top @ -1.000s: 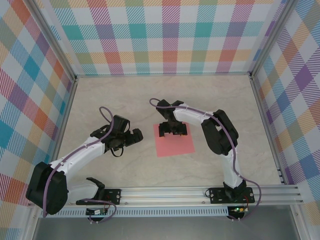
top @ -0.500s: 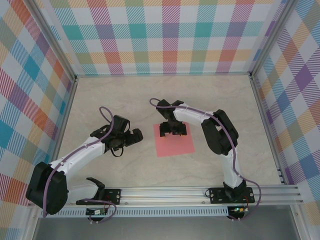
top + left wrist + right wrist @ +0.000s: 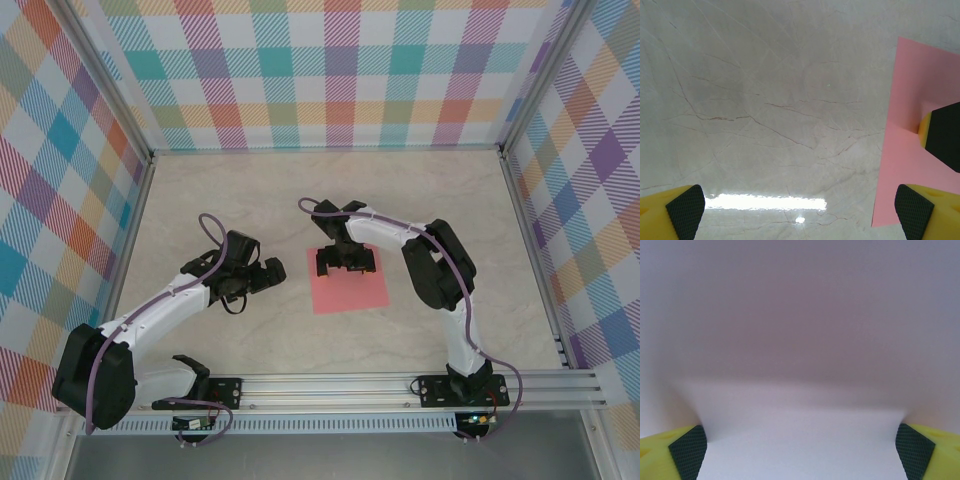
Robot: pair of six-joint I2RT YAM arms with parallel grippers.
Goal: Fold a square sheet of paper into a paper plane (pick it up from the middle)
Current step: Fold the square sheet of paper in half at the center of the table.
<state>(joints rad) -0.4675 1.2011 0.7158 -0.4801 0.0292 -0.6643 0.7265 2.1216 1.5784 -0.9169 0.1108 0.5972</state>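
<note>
A salmon-pink square sheet of paper (image 3: pixel 350 285) lies flat on the marble table (image 3: pixel 250 200), with no fold showing; a paper plane is out of view. My right gripper (image 3: pixel 346 264) stands open over the sheet's far part, fingers down at the paper. In the right wrist view its pads (image 3: pixel 687 450) frame a blurred pale surface very close below. My left gripper (image 3: pixel 277 274) is open just left of the sheet, over bare table. In the left wrist view the sheet (image 3: pixel 912 110) is at the right, with a right-gripper finger (image 3: pixel 944 135) on it.
Checkered walls (image 3: pixel 330 70) enclose the table on three sides. An aluminium rail (image 3: pixel 400 385) with both arm bases runs along the near edge. Open tabletop lies behind and to both sides of the sheet.
The right gripper's fingers stand slightly wider than before. Both arms and the sheet stay where they were.
</note>
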